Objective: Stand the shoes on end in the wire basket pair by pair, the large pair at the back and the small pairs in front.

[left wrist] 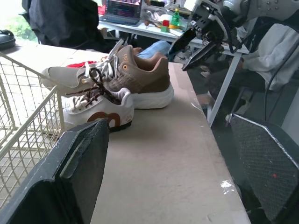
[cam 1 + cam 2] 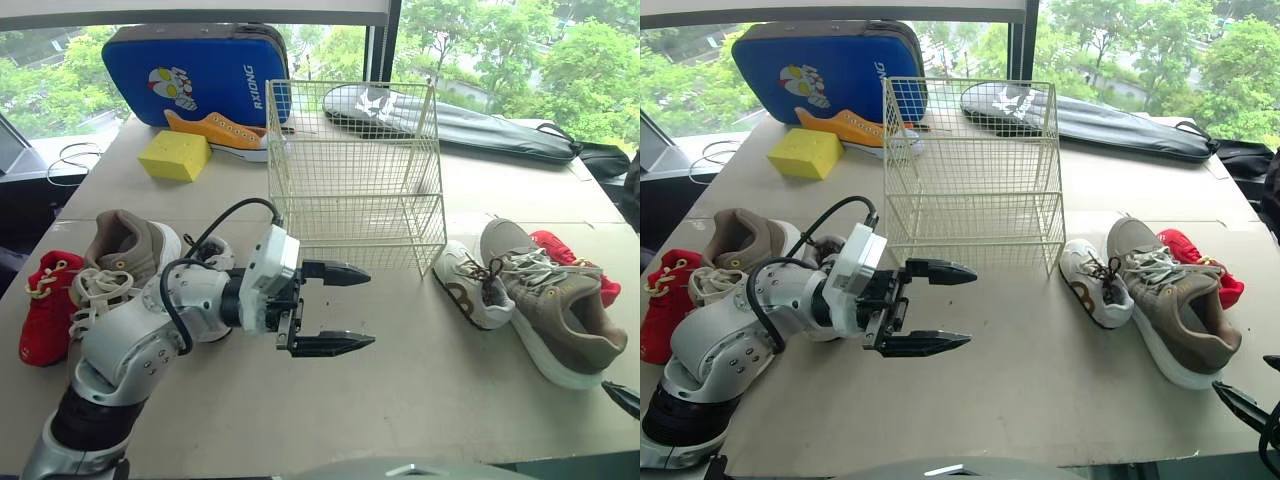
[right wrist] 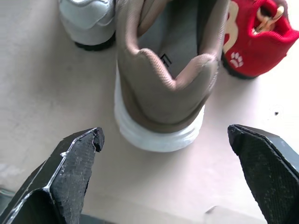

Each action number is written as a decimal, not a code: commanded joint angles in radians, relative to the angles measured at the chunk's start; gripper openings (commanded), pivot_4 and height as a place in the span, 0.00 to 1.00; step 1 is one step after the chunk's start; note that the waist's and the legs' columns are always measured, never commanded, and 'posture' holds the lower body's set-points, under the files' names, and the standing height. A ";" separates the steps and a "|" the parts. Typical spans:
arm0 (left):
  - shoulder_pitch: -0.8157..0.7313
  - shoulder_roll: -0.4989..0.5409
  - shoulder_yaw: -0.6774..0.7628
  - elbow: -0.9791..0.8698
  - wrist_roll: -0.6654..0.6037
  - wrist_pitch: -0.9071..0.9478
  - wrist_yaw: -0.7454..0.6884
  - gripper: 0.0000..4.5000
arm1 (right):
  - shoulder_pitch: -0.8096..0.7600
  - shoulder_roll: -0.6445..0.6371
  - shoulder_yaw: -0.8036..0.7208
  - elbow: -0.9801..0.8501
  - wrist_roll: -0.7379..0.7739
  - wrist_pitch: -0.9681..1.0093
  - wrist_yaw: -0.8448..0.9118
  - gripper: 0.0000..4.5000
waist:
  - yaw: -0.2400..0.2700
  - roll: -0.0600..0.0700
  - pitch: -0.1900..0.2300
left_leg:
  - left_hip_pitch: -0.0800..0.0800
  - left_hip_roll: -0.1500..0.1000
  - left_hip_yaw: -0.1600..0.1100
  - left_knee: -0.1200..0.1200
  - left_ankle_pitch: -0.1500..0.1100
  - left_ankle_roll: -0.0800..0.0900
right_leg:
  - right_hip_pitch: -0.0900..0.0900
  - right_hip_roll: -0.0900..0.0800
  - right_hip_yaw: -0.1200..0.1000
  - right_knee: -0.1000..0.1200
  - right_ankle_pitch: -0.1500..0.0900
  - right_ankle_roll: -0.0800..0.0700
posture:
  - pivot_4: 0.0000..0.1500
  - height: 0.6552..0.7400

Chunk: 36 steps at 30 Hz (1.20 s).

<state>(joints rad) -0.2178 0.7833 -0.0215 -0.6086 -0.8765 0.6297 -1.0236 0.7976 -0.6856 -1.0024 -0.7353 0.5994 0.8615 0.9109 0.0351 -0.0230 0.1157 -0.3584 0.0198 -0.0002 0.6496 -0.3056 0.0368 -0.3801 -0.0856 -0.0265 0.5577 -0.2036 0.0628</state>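
Nothing had been loaded yet: the wire basket [image 2: 355,175] stood empty on the worktop [image 2: 400,400]. Right of the basket lay one large tan shoe [image 2: 555,300], with a small white shoe [image 2: 468,288] just beside it and a red shoe [image 2: 580,262] behind. Left of the basket lay the other tan shoe [image 2: 125,243] and a second red shoe [image 2: 45,305]. The left jaws hung spread and empty near the basket's front. The right jaws, spread wide, gripped nothing above the right-side tan shoe's heel. Every pair was yet to be stood.

daylight from windows behind | soft shadows | near fingers blurred
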 commanded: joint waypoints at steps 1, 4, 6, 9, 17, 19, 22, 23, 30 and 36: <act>0.044 0.015 0.028 -0.046 -0.008 -0.015 -0.018 1.00 | -0.045 -0.007 0.032 0.005 0.010 0.002 -0.047 0.99 | -0.002 0.001 0.000 | -0.001 0.000 0.000 0.000 0.000 0.000 | 0.000 0.000 0.000 0.000 0.000 0.000 | 1.00 1.00; 0.064 0.022 0.043 -0.071 -0.024 -0.005 -0.007 1.00 | -0.108 -0.014 0.098 0.028 0.000 -0.001 -0.087 0.99 | 0.003 0.001 0.001 | 0.003 0.000 -0.001 0.000 0.000 0.000 | 0.000 0.000 0.000 0.000 0.000 0.000 | 1.00 1.00; 0.074 0.026 0.048 -0.083 -0.029 -0.002 0.000 1.00 | -0.153 -0.014 0.124 0.047 0.013 0.001 -0.103 0.99 | 0.005 0.001 0.001 | 0.002 0.000 -0.001 0.000 0.000 0.000 | 0.000 0.000 -0.001 0.000 0.000 0.000 | 1.00 1.00; 0.076 0.034 0.064 -0.086 -0.040 0.005 0.008 1.00 | -0.210 -0.021 0.178 0.070 0.037 0.019 -0.116 0.99 | 0.004 0.001 0.001 | 0.002 -0.002 -0.002 0.000 0.000 0.000 | 0.001 0.000 0.001 0.000 0.002 -0.004 | 1.00 1.00; 0.090 0.048 0.099 -0.072 -0.044 0.001 0.005 1.00 | -0.201 -0.076 0.279 0.065 0.025 0.096 -0.145 0.40 | -0.001 -0.002 -0.001 | 0.005 -0.001 -0.002 0.000 0.000 0.000 | 0.003 0.001 0.000 0.001 0.000 0.000 | 1.00 1.00; 0.096 0.044 0.097 -0.068 -0.037 -0.004 0.003 1.00 | -0.195 -0.079 0.283 0.048 0.021 0.098 -0.158 0.23 | 0.002 -0.003 -0.002 | 0.005 -0.001 -0.002 0.000 0.000 0.000 | 0.003 0.001 0.000 0.001 0.000 0.000 | 1.00 1.00; 0.090 0.031 0.088 -0.055 -0.031 -0.009 0.005 1.00 | -0.211 -0.075 0.251 0.030 0.027 0.096 -0.181 0.05 | 0.003 -0.004 -0.002 | 0.005 -0.001 -0.004 0.000 0.000 0.000 | 0.003 0.002 0.000 0.001 0.000 0.000 | 1.00 1.00; 0.087 0.028 0.086 -0.051 -0.030 -0.010 0.005 1.00 | -0.213 -0.073 0.241 0.028 0.028 0.093 -0.185 0.03 | 0.003 -0.004 -0.002 | 0.005 -0.001 -0.004 0.000 0.000 0.000 | 0.003 0.002 0.000 0.001 0.000 0.000 | 1.00 1.00; -0.022 -0.074 0.029 0.068 -0.037 -0.015 -0.014 1.00 | -0.171 0.056 -0.066 -0.071 0.249 0.054 -0.171 0.01 | 0.009 0.004 0.002 | 0.003 -0.004 -0.006 0.001 0.000 0.000 | 0.003 0.002 0.002 0.001 0.001 -0.002 | 1.00 1.00; -0.134 -0.180 -0.017 0.215 -0.060 0.017 -0.050 1.00 | -0.073 0.149 -0.318 -0.127 0.546 -0.018 -0.255 0.01 | 0.007 0.003 0.001 | 0.002 -0.008 -0.009 0.000 0.000 0.001 | 0.003 0.006 0.009 0.001 0.000 0.000 | 1.00 1.00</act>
<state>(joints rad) -0.3237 0.6188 -0.0354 -0.4096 -0.9090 0.6408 -1.0638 0.7180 -0.5474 -1.2322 -0.8328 1.0528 0.8998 0.6846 0.0417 -0.0204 0.1163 -0.3567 0.0114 -0.0107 0.6502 -0.3052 0.0375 -0.3767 -0.0786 -0.0160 0.5587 -0.2035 0.0628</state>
